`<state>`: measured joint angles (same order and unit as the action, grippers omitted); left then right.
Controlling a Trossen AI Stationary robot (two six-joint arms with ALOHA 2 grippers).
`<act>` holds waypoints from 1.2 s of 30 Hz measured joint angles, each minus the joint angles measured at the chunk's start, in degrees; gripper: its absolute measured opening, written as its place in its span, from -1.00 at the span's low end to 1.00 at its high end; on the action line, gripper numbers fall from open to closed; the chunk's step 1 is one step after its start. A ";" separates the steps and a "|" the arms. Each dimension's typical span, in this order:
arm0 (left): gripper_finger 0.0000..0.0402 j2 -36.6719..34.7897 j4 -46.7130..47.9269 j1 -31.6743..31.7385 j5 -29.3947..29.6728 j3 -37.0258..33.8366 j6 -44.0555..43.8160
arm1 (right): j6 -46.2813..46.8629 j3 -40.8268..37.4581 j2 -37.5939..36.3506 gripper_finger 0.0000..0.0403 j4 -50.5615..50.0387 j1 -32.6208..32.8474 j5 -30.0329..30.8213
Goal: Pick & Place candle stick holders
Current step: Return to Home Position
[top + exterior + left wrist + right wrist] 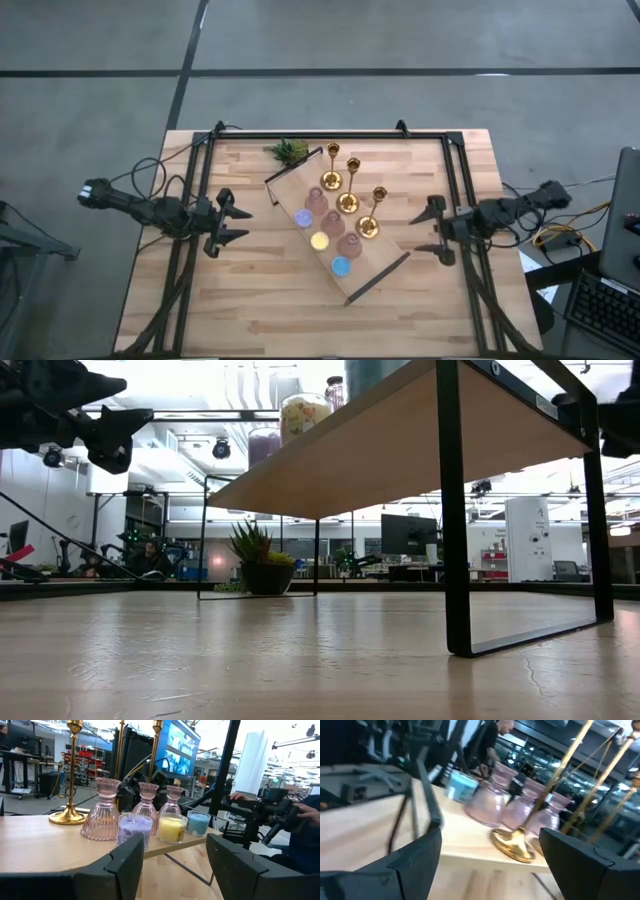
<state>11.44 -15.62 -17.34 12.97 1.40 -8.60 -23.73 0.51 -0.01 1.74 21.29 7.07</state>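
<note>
From above, the left end effector (232,222) and right end effector (432,230) hover on either side of the slanted shelf (380,262) in the middle of the table (250,300). Both have their fingers spread and hold nothing. On the shelf stand three gold candlesticks (348,203) in a row, three pink glass cups (333,222) just beside them, then three candles (320,241). The low view looks under the shelf to a plant (262,565) behind it. Each wrist view looks out between spread fingers at the cups and candlesticks.

Grey concrete floor (90,40) is stretching out around the butcher-block table (260,310), with a dark seam (100,72) running across it. Beyond the table, ceiling spotlights (221,449) are glaring over an open workshop. A dark monitor (408,532) is sitting near a white column (528,538), and a big blue screen (180,747) is glowing.
</note>
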 joint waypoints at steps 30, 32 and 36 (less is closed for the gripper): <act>0.09 0.02 0.06 0.02 0.00 0.01 0.00 | 24.20 0.00 0.00 0.73 0.08 -20.01 -10.43; 0.09 0.02 0.04 0.00 0.00 0.01 0.00 | 24.20 0.00 0.18 0.72 0.10 -20.01 -10.43; 0.09 0.02 0.06 0.02 0.00 0.01 0.00 | 24.18 0.00 0.97 0.69 0.09 -20.01 -10.43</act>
<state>11.46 -15.56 -17.32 12.97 1.41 -8.60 0.45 0.51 0.96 1.83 1.28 -3.36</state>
